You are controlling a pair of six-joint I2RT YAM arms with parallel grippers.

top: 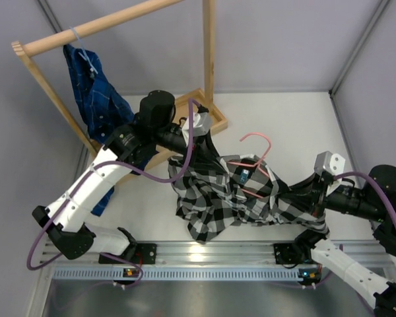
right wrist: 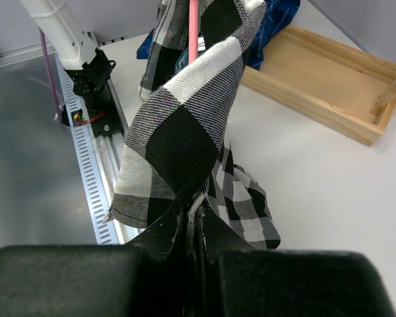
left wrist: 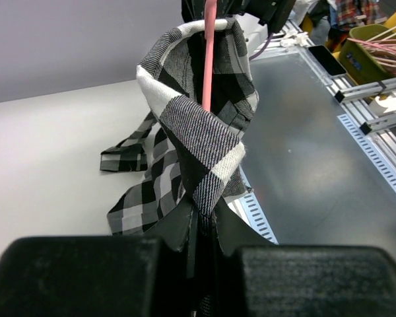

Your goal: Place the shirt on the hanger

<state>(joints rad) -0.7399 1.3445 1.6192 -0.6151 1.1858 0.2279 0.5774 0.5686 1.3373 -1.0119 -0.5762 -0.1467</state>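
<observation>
The black-and-white checked shirt (top: 224,195) hangs stretched between my two grippers above the table, its lower part bunched near the front rail. The pink wire hanger (top: 256,153) sits inside it, hook sticking out above the collar area. My left gripper (top: 197,129) is shut on the shirt's fabric (left wrist: 198,152) on the left side; the pink hanger wire (left wrist: 209,46) runs down into the cloth ahead of it. My right gripper (top: 308,191) is shut on the shirt's fabric (right wrist: 185,125) at the right end; the pink wire (right wrist: 193,26) shows there too.
A wooden rack with a round rail (top: 99,26) and a tray base (top: 211,112) stands at the back left. A dark blue plaid shirt (top: 92,86) hangs from it on a pale hanger. The aluminium rail (top: 204,254) runs along the near edge.
</observation>
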